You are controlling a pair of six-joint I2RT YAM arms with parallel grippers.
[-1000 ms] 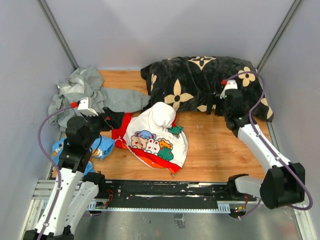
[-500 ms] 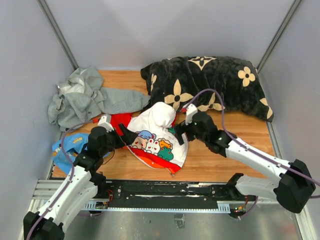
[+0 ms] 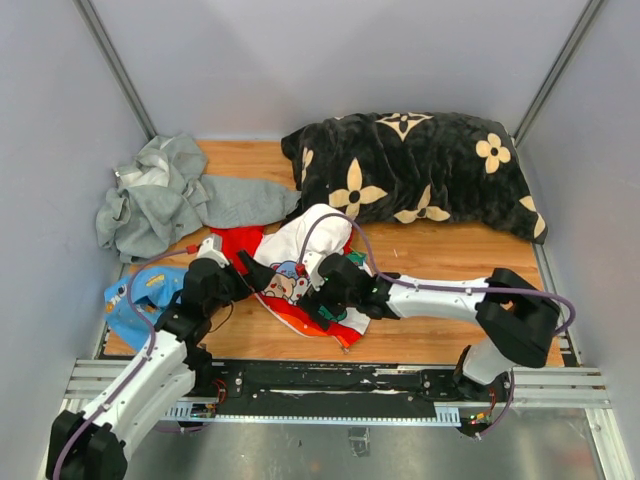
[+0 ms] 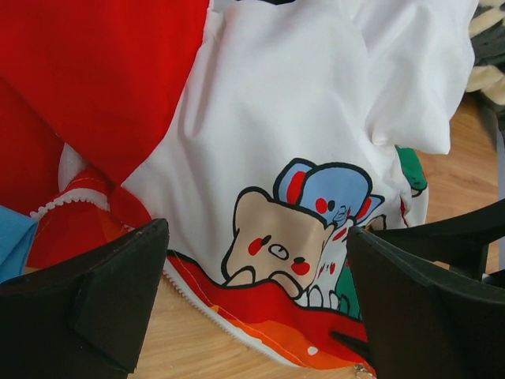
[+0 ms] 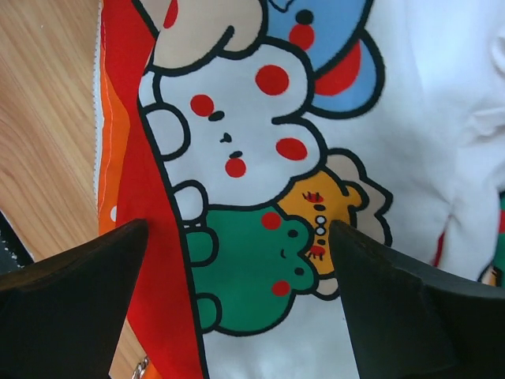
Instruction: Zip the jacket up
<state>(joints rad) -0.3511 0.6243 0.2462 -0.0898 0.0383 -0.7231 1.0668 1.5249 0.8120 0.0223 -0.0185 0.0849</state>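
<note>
The jacket (image 3: 318, 250) lies crumpled on the wooden table, white cartoon panel up, red and orange hem toward the front. My left gripper (image 3: 256, 276) is open, low over its left front edge. In the left wrist view the jacket (image 4: 276, 134) fills the frame, and the white zipper teeth (image 4: 207, 300) on its hem run between my left gripper's fingers (image 4: 87, 308). My right gripper (image 3: 322, 300) is open over the panel's front right part. In the right wrist view it (image 5: 241, 308) straddles the green frog print (image 5: 252, 268). Neither holds anything.
A grey hooded sweatshirt (image 3: 165, 195) lies at the back left. A black blanket with beige flowers (image 3: 410, 165) lies at the back right. A small light-blue garment (image 3: 140, 295) sits under my left arm. A black rail (image 3: 330, 385) runs along the front edge.
My right arm swung from the black blanket at the back right down onto the jacket's front. My left gripper moved forward and right to the jacket's left edge.
</note>
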